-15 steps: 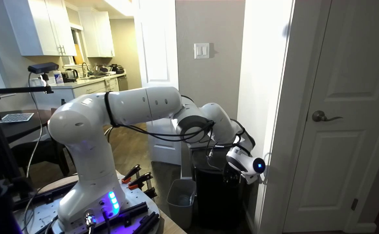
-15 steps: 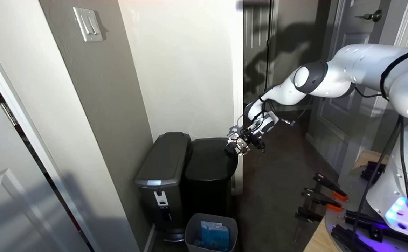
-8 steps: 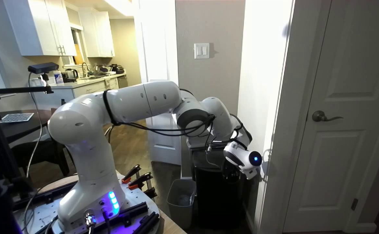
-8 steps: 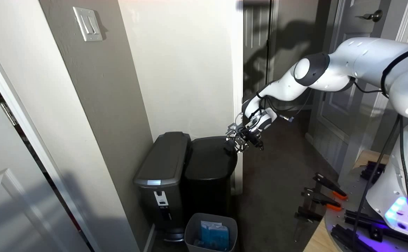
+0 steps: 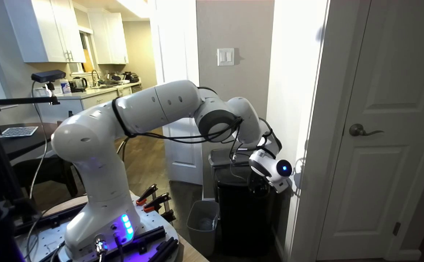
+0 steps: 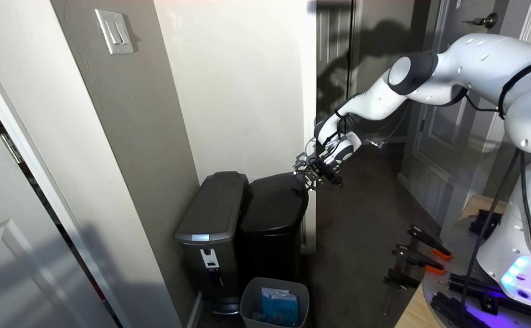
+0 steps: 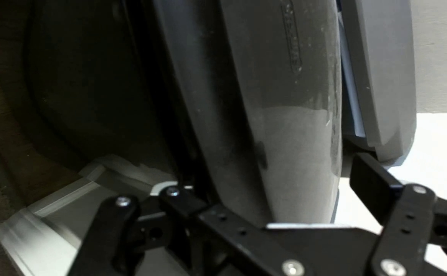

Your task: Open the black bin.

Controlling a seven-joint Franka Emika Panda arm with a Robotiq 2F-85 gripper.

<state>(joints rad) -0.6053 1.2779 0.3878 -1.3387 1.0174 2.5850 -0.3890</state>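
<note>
The black bin [image 6: 270,255] stands against the wall; its dark front also shows in an exterior view [image 5: 244,222]. Its lid [image 6: 272,205] tilts slightly, with the edge by my gripper raised. My gripper [image 6: 311,175] is at the lid's far right corner; in an exterior view the gripper [image 5: 260,185] is dark and partly hidden by the wrist. In the wrist view the gripper [image 7: 282,184] is open, its fingers spread on either side of the lid edge [image 7: 300,153]. One finger is low by the dark gap under the rim, the other above the lid. Contact is hard to see.
A grey lidded bin [image 6: 213,205] stands directly beside the black bin. A small open wastebasket [image 6: 304,296] with a blue packet is in front. The white wall [image 6: 247,114] and its corner are close behind the gripper. Clamps [image 6: 422,255] stick out from the robot's table.
The arm and gripper have moved upward. The lid edge beside the gripper has risen with it, so the lid now tilts. The bins have stayed in place.
</note>
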